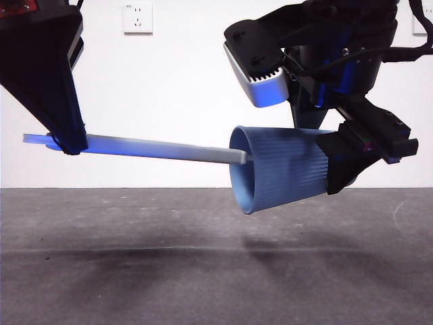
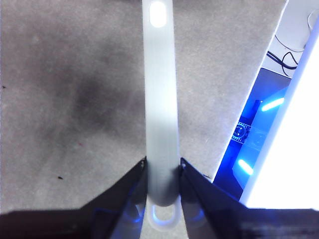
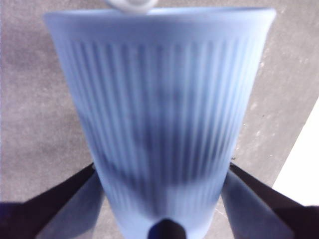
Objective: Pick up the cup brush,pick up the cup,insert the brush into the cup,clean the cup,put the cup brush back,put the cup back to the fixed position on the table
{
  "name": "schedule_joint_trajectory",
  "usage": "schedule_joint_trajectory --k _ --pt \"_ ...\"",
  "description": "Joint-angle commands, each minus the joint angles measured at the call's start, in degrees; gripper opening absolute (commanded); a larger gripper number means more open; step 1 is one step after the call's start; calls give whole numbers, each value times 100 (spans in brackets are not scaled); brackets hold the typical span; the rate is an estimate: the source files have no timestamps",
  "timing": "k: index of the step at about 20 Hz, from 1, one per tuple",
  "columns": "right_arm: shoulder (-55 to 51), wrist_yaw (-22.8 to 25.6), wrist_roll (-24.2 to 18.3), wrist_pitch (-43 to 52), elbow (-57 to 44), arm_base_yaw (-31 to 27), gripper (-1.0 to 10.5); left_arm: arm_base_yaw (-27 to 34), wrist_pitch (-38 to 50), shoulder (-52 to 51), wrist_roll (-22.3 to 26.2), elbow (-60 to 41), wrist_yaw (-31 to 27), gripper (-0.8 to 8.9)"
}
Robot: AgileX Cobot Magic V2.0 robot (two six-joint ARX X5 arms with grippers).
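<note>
The blue ribbed cup (image 1: 284, 169) lies on its side in the air, mouth to the left, held near its base by my right gripper (image 1: 338, 166), which is shut on it; it fills the right wrist view (image 3: 159, 114). The cup brush (image 1: 149, 147) runs level from the left into the cup's mouth; its sponge head is hidden inside. My left gripper (image 1: 67, 143) is shut on the grey handle near its end, as the left wrist view (image 2: 162, 172) shows on the handle (image 2: 160, 99). Both are well above the table (image 1: 135, 271).
A white wall with a socket (image 1: 137, 18) stands behind. Shadows of the arms fall on the table under the cup. A blue-lit unit (image 2: 254, 129) shows past the table's edge in the left wrist view.
</note>
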Motion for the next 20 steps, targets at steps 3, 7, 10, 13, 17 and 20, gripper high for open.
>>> schedule_joint_trajectory --k 3,7,10,13,17,20 --pt "48 15 15 83 20 142 -17 -24 -507 7 -20 11 -382 -9" --pt "48 109 26 68 20 142 -17 114 -1185 -146 -20 11 -514 -8" --pt "48 140 55 46 20 142 -17 234 -1537 -501 -20 11 -533 -8" --pt "48 131 87 48 20 142 -17 286 -1978 -841 -13 11 -634 -8" --pt "48 127 90 52 20 142 -17 295 -2052 -1003 -11 11 -623 -9" --pt "48 103 131 52 20 144 -17 295 -1718 -1001 7 11 -509 -9"
